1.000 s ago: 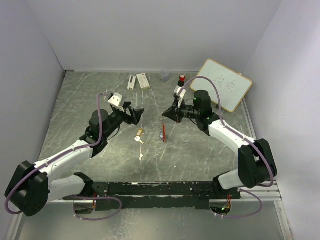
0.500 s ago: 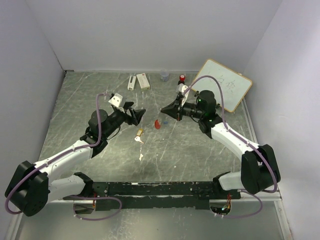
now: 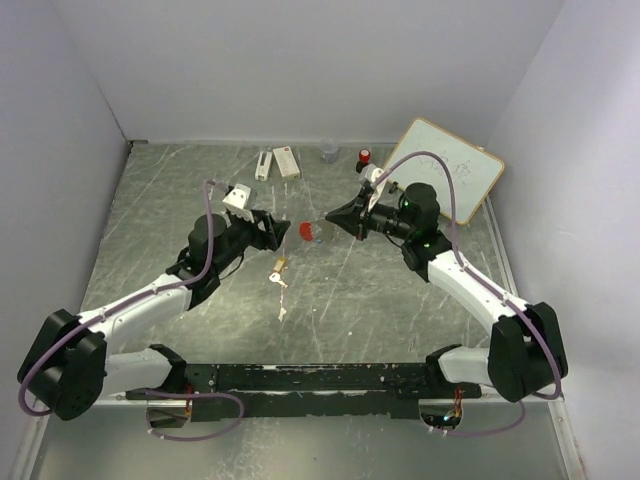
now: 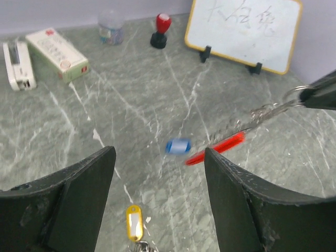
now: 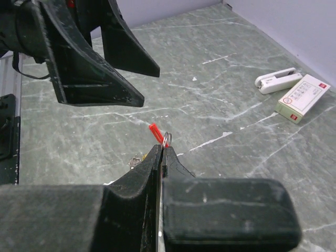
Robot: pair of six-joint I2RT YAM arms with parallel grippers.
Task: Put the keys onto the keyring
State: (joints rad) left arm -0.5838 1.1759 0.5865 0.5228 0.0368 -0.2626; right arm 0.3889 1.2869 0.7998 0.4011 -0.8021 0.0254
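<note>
My right gripper (image 3: 328, 222) (image 5: 163, 149) is shut on the keyring's thin wire loop (image 5: 166, 139), held above the table. Its red tag (image 3: 307, 232) (image 4: 215, 148) and blue tab (image 4: 178, 146) dangle blurred toward my left gripper (image 3: 280, 232) (image 4: 159, 152). That gripper is open and empty, with the tag just beyond its fingertips. The yellow key (image 3: 279, 266) (image 4: 134, 222) tag lies on the table below the left gripper. The pale silvery key (image 3: 281, 313) lies nearer the arm bases.
A red-capped stamp (image 3: 365, 156) (image 4: 161, 29), a small cup (image 3: 329, 151), a stapler (image 3: 263, 165) and a white box (image 3: 286, 161) line the back. A whiteboard (image 3: 449, 169) leans at the back right. Grey walls close in the marbled table (image 3: 160, 200).
The right gripper has carried the keyring up, and the red tag has swung with it. The left gripper has edged down and narrowed slightly.
</note>
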